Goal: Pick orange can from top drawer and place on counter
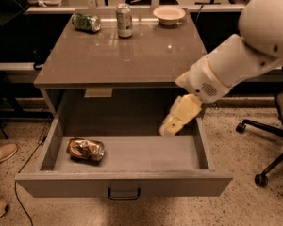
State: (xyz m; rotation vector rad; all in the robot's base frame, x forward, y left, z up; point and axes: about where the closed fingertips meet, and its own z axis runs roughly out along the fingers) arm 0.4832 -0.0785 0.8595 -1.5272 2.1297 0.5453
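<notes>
The top drawer (146,158) is pulled out. The orange can (85,149) lies on its side in the left part of the drawer, near the left wall. The gripper (170,126) hangs over the right side of the drawer, well apart from the can (it is not clear if it is spread wide or pressed together). At the back of the counter (127,60) are a green can (86,22) lying down, a standing can (124,20) and a bowl (168,14).
</notes>
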